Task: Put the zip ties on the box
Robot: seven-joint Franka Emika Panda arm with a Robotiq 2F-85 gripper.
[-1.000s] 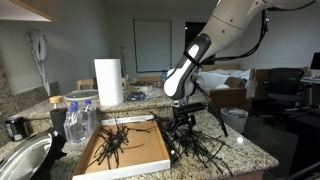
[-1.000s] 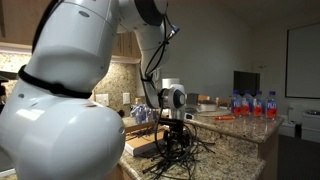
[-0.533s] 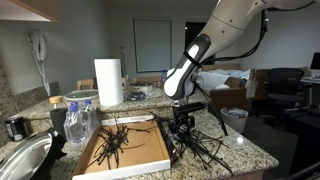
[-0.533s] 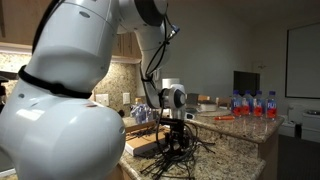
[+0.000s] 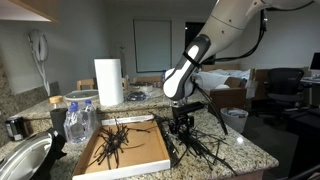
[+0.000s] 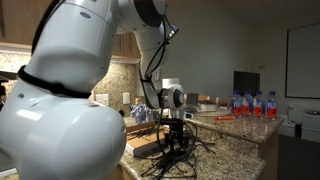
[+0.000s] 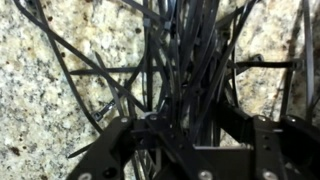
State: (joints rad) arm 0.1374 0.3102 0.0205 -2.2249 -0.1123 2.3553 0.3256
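The zip ties [image 5: 197,148] lie in a spiky black tangle on the speckled stone tabletop [image 5: 248,152], outside the box [image 5: 150,156], which sits just beside them at 9 o'clock in an exterior view. My jaws stand straight down in the near edge of that tangle, and in the wrist view they come in from 6 o'clock with a thick bundle of the strips [image 7: 190,60] running up between them toward 12 o'clock; the jaws are still part open around the bundle, so I am not pinching it yet, while loose strips fan out to 9 and 3 o'clock over the stone. In the exterior view from behind my base the same tangle [image 6: 172,156] spreads under my jaws, with the box [image 6: 138,147] at 9 o'clock of it. A smaller clump [image 5: 110,145] of black strips rests inside the box, toward its 9 o'clock end. My white arm [image 5: 188,72] rises from the jaws toward 1 o'clock. Beyond the box, at 11 o'clock, a paper towel roll [image 5: 108,82] stands upright; water bottles [image 5: 80,122] stand just beside the box's 9 o'clock wall, and a round metal bowl [image 5: 25,160] sits farther out at 9 o'clock.
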